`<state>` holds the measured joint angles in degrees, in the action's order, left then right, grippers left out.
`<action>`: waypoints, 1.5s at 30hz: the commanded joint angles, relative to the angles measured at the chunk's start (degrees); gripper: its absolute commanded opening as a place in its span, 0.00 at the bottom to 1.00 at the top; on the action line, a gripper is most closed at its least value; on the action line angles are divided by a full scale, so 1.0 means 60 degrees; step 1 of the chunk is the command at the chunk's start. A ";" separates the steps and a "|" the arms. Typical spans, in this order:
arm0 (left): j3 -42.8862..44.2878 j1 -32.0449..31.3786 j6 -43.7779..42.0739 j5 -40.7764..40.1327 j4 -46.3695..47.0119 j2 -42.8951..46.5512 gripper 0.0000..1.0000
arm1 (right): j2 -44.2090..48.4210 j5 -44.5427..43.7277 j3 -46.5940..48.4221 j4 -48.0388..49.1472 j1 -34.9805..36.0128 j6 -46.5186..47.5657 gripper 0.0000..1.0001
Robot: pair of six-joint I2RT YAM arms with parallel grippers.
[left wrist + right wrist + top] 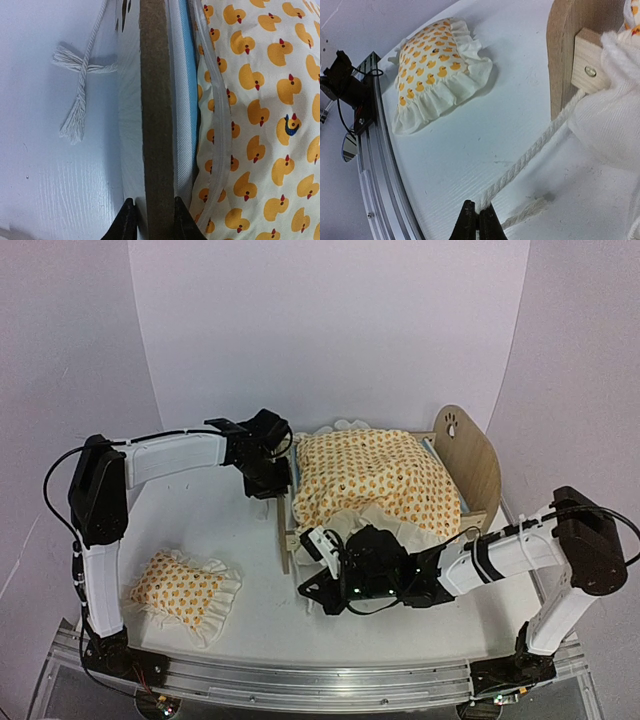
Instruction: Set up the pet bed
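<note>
The pet bed [470, 465] stands at mid-right, its rounded headboard with a paw cutout on the right and its low footboard [285, 515] on the left. The orange duck-print blanket [375, 475] covers it. My left gripper [268, 478] is shut on the footboard's top edge [157, 125], one finger on each side. The blue-and-white mattress [186, 75] shows beside the blanket [260, 125]. My right gripper [318, 558] is above the table in front of the footboard and is shut [479, 216] on a white rope [530, 152] that runs from the frame [565, 55].
The matching ruffled pillow [182, 590] lies at the front left and shows in the right wrist view [437, 65]. A frayed rope end [75, 115] lies on the table outside the footboard. A metal rail [300, 680] runs along the table's near edge.
</note>
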<state>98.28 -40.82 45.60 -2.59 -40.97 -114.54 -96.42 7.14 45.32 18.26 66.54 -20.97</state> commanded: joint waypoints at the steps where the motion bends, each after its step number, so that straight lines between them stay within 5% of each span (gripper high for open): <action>1: -0.0682 0.0005 -0.1845 -0.0163 0.2041 0.1044 0.18 | 0.0328 -0.0010 0.0296 0.0164 0.0042 -0.0384 0.00; 5: -0.1506 0.0013 -0.1857 -0.0349 0.2416 0.1271 0.01 | 0.0478 0.0662 0.0093 -0.0105 0.0044 -0.0537 0.00; 12: -0.0911 0.0181 -0.1649 -0.0567 0.2571 0.0304 0.00 | 0.0352 0.3643 -0.0300 -0.0498 0.0053 -0.0680 0.00; 21: 0.0202 0.0284 -0.1892 -0.0349 0.2681 -0.0243 0.00 | -0.0265 0.2800 0.0082 -0.0758 -0.0031 -0.0541 0.00; 23: 0.0311 0.0284 -0.2206 -0.0379 0.2665 -0.0219 0.00 | -0.0284 0.1967 0.0612 -0.1443 -0.0042 -0.0398 0.08; 25: 0.0145 0.0284 -0.2512 -0.0473 0.2652 0.0063 0.07 | 0.0002 0.1337 0.0818 -0.1990 -0.0057 -0.0236 0.31; 32: -0.2102 0.0299 -0.3762 -0.0826 0.2656 0.2347 0.61 | 0.1504 -0.0166 0.0184 -0.3043 -0.1148 0.0361 0.70; 37: -0.3630 0.0299 -0.3773 -0.0305 0.2656 0.4210 0.89 | 0.0717 -0.1596 0.0499 -0.2565 -0.1502 0.0275 0.73; 43: -0.6115 0.0210 -0.2909 0.1425 0.3347 0.6460 0.97 | -0.0700 -0.2831 0.0799 -0.0877 -0.1389 -0.0041 0.71; 45: -0.7358 0.0121 -0.2574 0.1622 0.4106 0.7298 0.98 | -0.0994 -0.3305 0.0558 -0.0164 -0.1276 -0.0059 0.63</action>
<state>64.73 -39.35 26.59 0.71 -23.57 -78.37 -100.25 -5.30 48.47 6.52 57.60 -20.47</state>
